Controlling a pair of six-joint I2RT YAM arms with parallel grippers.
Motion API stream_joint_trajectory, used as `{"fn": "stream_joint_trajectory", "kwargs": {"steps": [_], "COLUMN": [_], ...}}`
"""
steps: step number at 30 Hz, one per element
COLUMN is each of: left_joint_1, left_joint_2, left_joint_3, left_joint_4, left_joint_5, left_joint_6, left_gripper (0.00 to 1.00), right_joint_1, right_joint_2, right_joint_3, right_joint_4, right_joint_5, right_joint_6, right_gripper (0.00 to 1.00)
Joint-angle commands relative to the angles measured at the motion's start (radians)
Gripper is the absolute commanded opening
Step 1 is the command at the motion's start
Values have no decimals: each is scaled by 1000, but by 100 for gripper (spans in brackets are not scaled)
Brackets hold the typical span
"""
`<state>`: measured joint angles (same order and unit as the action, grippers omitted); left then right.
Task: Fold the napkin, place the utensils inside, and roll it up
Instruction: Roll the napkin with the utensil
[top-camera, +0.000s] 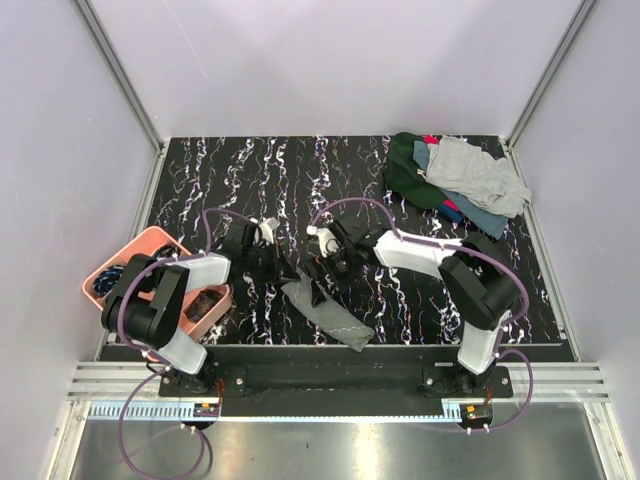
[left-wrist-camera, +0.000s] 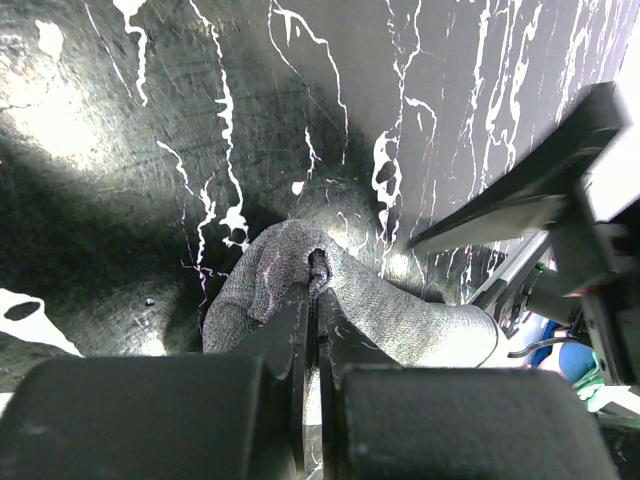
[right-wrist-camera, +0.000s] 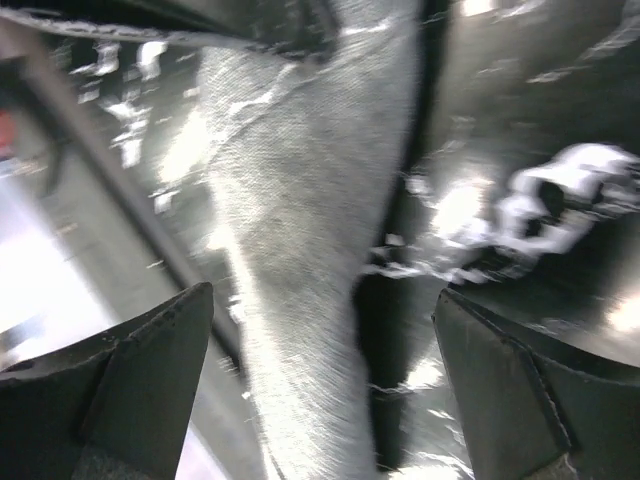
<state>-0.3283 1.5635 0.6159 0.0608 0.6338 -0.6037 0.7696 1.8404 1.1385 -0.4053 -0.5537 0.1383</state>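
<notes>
Left gripper (left-wrist-camera: 316, 290) is clamped on a raised napkin (left-wrist-camera: 400, 318) fold; right gripper (right-wrist-camera: 320, 298) is spread wide over the napkin. The fold should be drawn across evenly.

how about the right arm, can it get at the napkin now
Probably yes: the right gripper is open just over the napkin, nothing between them, though the left gripper, shut on one end, crowds it.
</notes>
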Motion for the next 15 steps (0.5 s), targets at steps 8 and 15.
{"fn": "stream_joint_trajectory", "kwargs": {"steps": [8, 15], "left_joint_1": [-3, -3], "left_joint_2": [56, 66], "left_joint_3": [87, 102], "left_joint_4": [-58, -78], "left_joint_5": [-5, 0], "left_joint_6": [16, 19], "left_gripper": [0, 0], "right_joint_1": [276, 295], "right_joint_2": [-101, -35], "right_joint_3": [-19, -6], "right_joint_4": [-30, -47], "right_joint_5": [612, 620], "right_joint_6": [-92, -95], "right_gripper": [100, 100]}}
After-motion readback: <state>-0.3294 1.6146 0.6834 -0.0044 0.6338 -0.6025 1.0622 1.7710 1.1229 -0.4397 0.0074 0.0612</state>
